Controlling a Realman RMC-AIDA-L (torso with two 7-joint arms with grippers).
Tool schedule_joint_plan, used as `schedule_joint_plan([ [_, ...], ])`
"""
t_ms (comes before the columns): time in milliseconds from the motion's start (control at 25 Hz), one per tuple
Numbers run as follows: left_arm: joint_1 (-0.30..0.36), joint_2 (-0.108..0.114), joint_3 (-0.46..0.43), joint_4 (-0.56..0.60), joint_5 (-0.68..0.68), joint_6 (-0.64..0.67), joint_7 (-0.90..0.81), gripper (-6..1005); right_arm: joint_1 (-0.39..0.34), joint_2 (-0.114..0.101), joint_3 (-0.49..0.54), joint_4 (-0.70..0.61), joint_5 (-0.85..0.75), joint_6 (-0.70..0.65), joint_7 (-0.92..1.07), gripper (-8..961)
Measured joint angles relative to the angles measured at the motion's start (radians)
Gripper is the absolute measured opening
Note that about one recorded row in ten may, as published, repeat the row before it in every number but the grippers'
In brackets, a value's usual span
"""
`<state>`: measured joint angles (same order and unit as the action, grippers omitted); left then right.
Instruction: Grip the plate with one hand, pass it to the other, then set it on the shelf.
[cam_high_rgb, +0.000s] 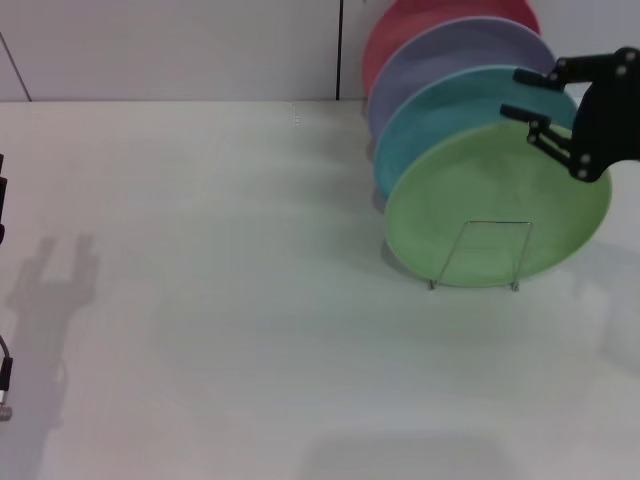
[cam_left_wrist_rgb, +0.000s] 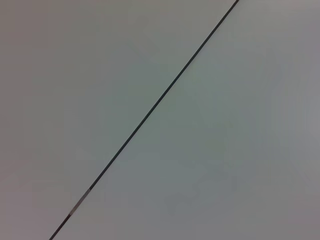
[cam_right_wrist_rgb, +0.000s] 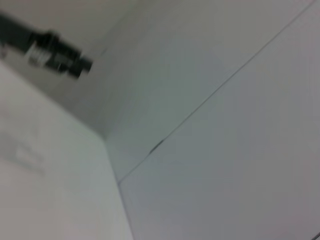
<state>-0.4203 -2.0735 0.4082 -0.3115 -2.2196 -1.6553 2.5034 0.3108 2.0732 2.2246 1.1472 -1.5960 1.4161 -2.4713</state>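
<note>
**Green plate stood in the rack, right gripper at its top rim**

Here, in the head view, the light green plate (cam_high_rgb: 497, 205) stood on edge at the front of a row of plates in the wire shelf (cam_high_rgb: 480, 258), its face turned toward you. Behind it leaned the turquoise plate (cam_high_rgb: 430, 115), then the lavender plate (cam_high_rgb: 445, 55) and a red plate (cam_high_rgb: 400, 25) at the back. The rack's thin rods crossed the lower face of the green plate, which was likely what kept it upright.

Your right gripper (cam_high_rgb: 533, 95) hung at the plate's upper right rim, its jaws spread apart, with nothing between them. One finger lay over the turquoise plate's edge and the other near the green rim; whether either touched could not be told. To judge by this, the plate was already on the shelf.

Your left gripper barely showed: only dark parts at the left edge (cam_high_rgb: 3, 375) of the head view, well apart from the rack, and the state of its jaws could not be told. Both wrist views showed pale wall panels, the right one also a dark gripper part.

The white table (cam_high_rgb: 220, 300) lay open to the left and front of the rack, giving you wide room there. Behind the green plate the neighbours stood close.
</note>
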Motion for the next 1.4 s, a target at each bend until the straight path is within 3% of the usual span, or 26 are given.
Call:
schedule_joint_plan([
  [440, 0.014, 0.001, 0.001, 0.028, 0.000, 0.003, -0.006, 556, -0.011, 0.001, 0.082, -0.043, 0.253, 0.048, 0.349, 261],
  [560, 0.034, 0.001, 0.010, 0.077, 0.000, 0.010, 0.016, 559, -0.028, 0.001, 0.157, -0.140, 0.388, 0.052, 0.514, 263],
  [680, 0.051, 0.002, 0.014, 0.115, 0.000, 0.014, 0.034, 563, -0.031, 0.004, 0.227, -0.245, 0.449, 0.032, 0.546, 265],
  [880, 0.083, 0.005, 0.091, 0.284, 0.002, 0.045, 0.047, 568, -0.032, 0.010, 0.284, -0.401, 0.454, -0.071, 0.456, 267],
  [1080, 0.093, 0.010, 0.141, 0.381, 0.002, 0.076, 0.098, 574, -0.042, 0.017, 0.286, -0.527, 0.460, -0.168, 0.336, 270],
  [1240, 0.110, 0.011, 0.138, 0.439, -0.001, 0.102, 0.138, 579, -0.062, 0.019, 0.305, -0.682, 0.578, -0.149, 0.146, 485],
  [1400, 0.114, 0.013, 0.131, 0.455, -0.006, 0.138, 0.144, 683, -0.065, 0.019, 0.295, -0.758, 0.659, -0.148, 0.034, 596],
])
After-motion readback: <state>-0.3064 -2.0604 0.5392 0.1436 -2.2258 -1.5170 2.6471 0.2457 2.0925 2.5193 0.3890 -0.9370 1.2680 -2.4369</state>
